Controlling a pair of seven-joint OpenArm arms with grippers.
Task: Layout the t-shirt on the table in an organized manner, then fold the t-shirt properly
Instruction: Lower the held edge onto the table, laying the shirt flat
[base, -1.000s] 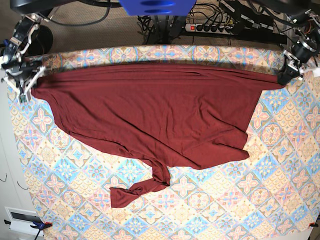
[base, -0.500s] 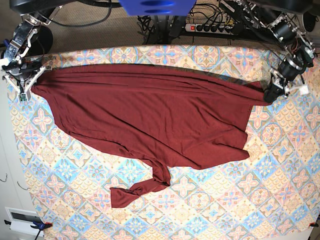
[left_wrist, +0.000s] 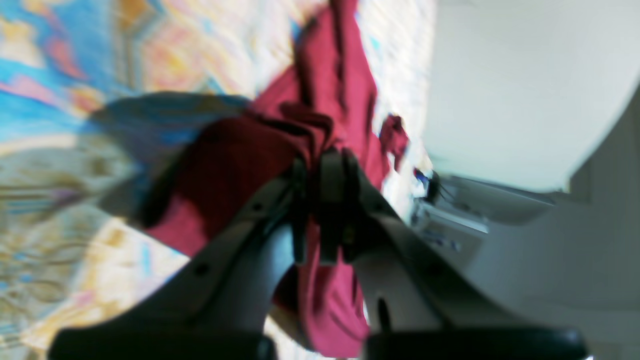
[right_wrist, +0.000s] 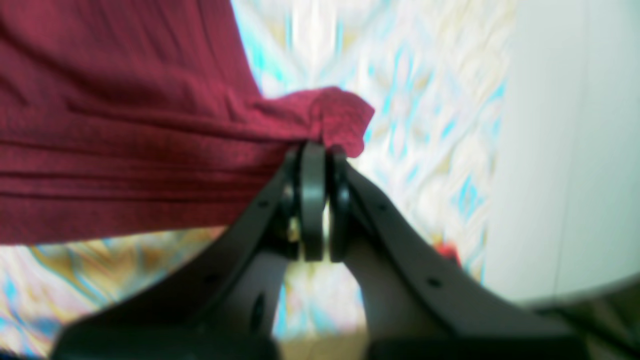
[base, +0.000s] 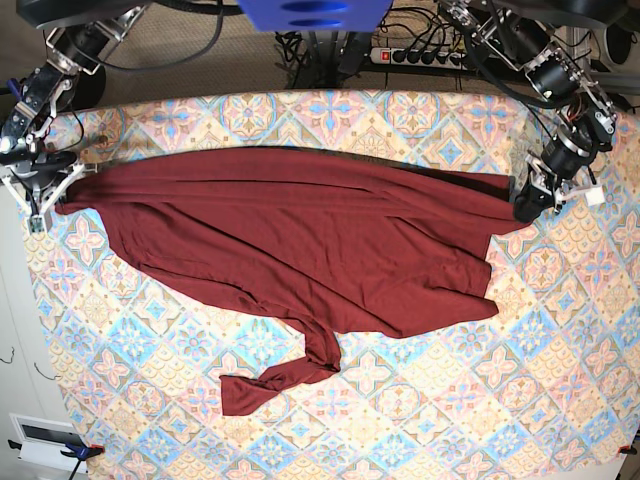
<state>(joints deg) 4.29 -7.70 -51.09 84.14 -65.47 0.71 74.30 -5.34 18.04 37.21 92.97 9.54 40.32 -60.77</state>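
Note:
The maroon t-shirt (base: 300, 240) lies spread sideways across the patterned table (base: 450, 420), its far edge stretched between both grippers. My right gripper (base: 45, 197) at the table's left edge is shut on a bunched corner of the t-shirt (right_wrist: 320, 117), as the right wrist view shows between its fingertips (right_wrist: 312, 165). At the right side of the table my left gripper (base: 525, 205) is shut on gathered t-shirt fabric (left_wrist: 310, 125). A twisted sleeve (base: 280, 378) trails toward the front.
A power strip (base: 415, 55) and cables lie on the floor behind the table. A white unit (base: 45, 435) stands off the front left corner. Both arms reach in from the far corners.
Both grippers have come toward the front, dragging the t-shirt's far edge away from the table's back edge. The left gripper has also moved inward. The sleeve has stayed put.

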